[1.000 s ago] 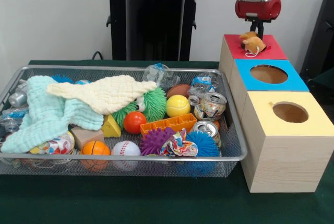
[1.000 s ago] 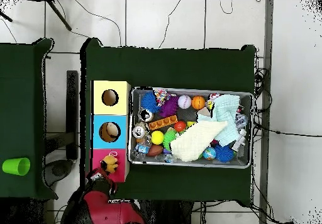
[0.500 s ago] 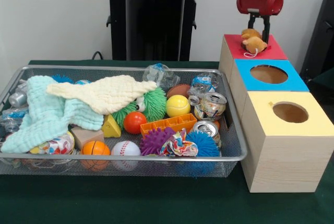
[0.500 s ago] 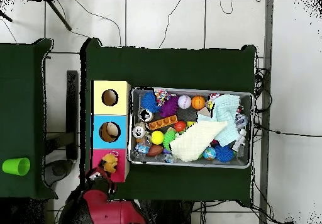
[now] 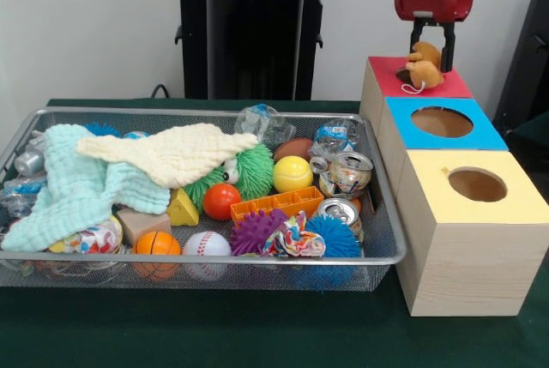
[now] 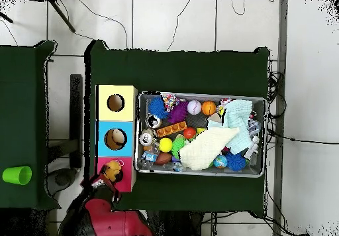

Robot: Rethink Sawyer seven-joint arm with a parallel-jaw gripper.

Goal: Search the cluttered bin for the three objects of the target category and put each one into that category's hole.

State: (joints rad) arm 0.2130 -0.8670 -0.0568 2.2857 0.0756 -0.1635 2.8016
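End effector (image 5: 431, 52) spread — straddling plush toy (image 5: 423, 65).

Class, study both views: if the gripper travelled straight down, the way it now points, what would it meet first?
Most likely the small plush toy lying between the open fingers of the gripper, then the red-topped box on which the toy rests. Depth is hard to judge, so how close the fingertips already are is uncertain.

Three boxes (image 5: 463, 205) stand in a row beside the bin (image 5: 386, 252) (cloths (image 5: 163, 155) lie over balls (image 5: 292, 173) and cans (image 5: 347, 172) inside), a plush toy (image 5: 424, 68) atop the farthest box.
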